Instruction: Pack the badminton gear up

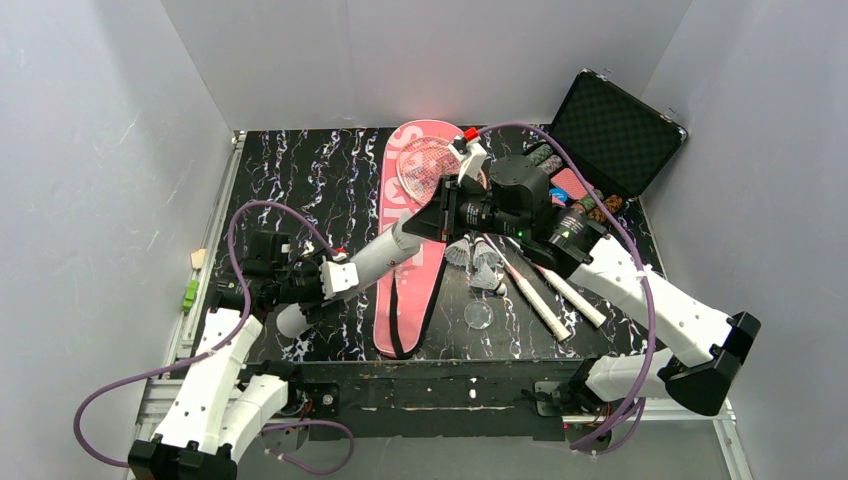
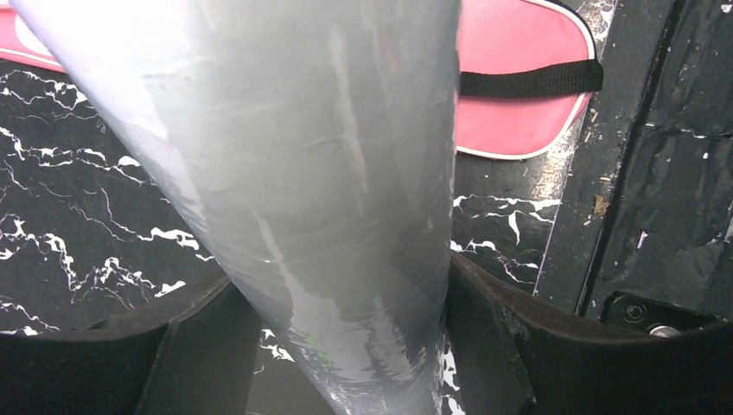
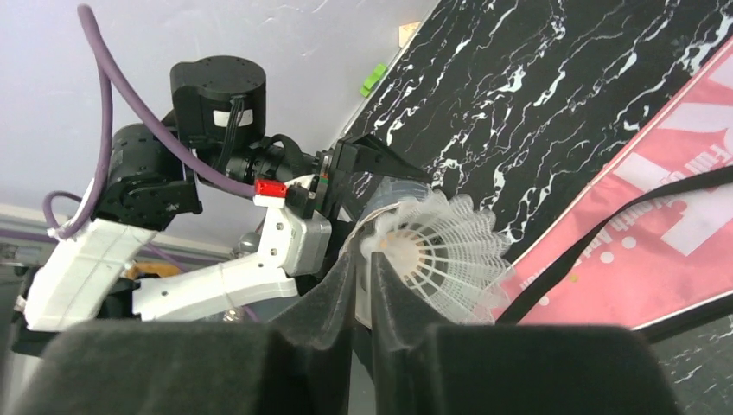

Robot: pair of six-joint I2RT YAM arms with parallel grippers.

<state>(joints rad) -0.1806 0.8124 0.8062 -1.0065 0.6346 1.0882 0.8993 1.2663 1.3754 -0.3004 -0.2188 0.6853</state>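
The white tube (image 1: 370,257) clamped in my left jaws slants out over the pink bag (image 1: 408,290) and bars the middle of the table (image 1: 300,170), and my right jaws pinch a shuttlecock (image 3: 441,251) right at its far mouth. My right arm (image 1: 640,290) spans above the racket handles (image 1: 540,300) and the loose shuttlecocks (image 1: 487,270), and the open black case (image 1: 610,130) fills the far right corner. Bare table lies left of the bag, from the tube back to the far wall, and in a narrow strip around the clear lid (image 1: 478,315) by the near edge.
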